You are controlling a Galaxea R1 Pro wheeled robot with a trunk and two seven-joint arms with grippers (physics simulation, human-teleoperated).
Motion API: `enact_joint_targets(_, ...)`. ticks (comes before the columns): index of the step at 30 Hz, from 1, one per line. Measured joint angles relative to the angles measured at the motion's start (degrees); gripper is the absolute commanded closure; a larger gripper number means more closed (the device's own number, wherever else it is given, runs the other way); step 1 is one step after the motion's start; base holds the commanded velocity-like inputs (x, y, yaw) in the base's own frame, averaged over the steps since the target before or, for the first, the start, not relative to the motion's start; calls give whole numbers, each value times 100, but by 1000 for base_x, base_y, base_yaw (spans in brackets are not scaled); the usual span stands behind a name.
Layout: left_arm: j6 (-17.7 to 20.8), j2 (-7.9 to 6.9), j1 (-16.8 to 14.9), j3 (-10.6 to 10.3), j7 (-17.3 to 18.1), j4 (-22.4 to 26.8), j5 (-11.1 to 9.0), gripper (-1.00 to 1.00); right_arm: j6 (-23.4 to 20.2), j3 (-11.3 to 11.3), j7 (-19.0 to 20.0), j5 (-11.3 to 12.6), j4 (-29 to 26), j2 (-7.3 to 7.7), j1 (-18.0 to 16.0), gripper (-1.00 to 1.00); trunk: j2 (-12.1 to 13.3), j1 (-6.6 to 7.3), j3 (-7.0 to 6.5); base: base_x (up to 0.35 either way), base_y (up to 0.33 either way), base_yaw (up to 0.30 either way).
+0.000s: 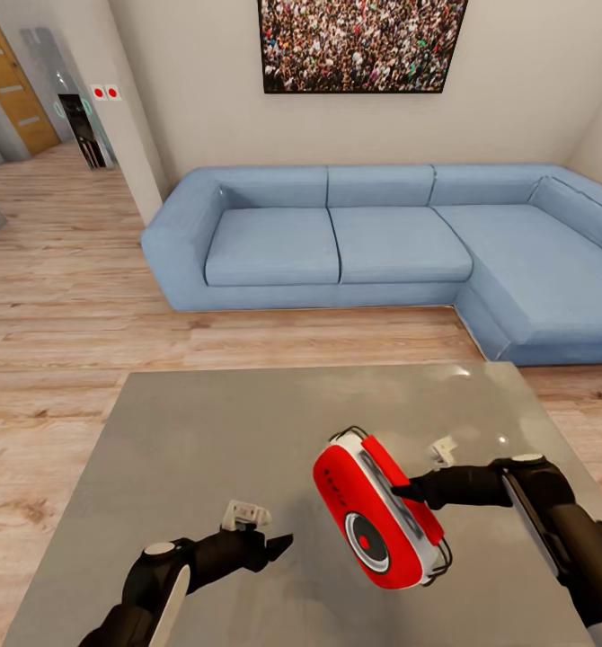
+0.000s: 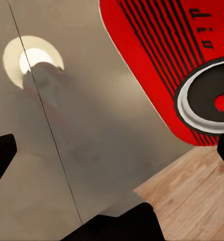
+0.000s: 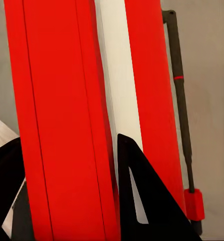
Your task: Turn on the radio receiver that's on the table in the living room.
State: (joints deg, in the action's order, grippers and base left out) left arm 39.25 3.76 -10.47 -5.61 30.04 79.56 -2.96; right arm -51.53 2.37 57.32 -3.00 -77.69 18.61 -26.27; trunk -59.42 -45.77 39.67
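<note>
One red radio [image 1: 377,512] was clamped in the right gripper [image 1: 411,492] above the table [image 1: 202,449], the left gripper [image 1: 278,545] spread wide beside it.

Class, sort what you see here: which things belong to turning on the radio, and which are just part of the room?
Job:
radio receiver
table
right gripper, gripping the radio
left gripper, open

Room:
blue sofa
crowd photo
wood floor
</note>
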Motion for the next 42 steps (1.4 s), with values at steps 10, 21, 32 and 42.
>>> enact_joint_targets(10,-5,144,-11,-3,109,15,-18,-100,229,0,13,-198,305,-14,-1,100,0,0,0,0,0,0)
enact_joint_targets(21,-10,396,-15,-13,455,-157,-140,-100,244,0,16,-309,317,-15,-1,100,0,0,0,0,0,0)
enact_joint_targets(32,-14,623,-17,-26,808,-486,-152,-100,236,-5,58,-388,258,-20,-1,100,0,0,0,0,0,0)
enact_joint_targets(42,-22,623,-17,-28,1089,-509,-164,-100,206,-42,346,-63,239,-24,-1,100,0,0,0,0,0,0)
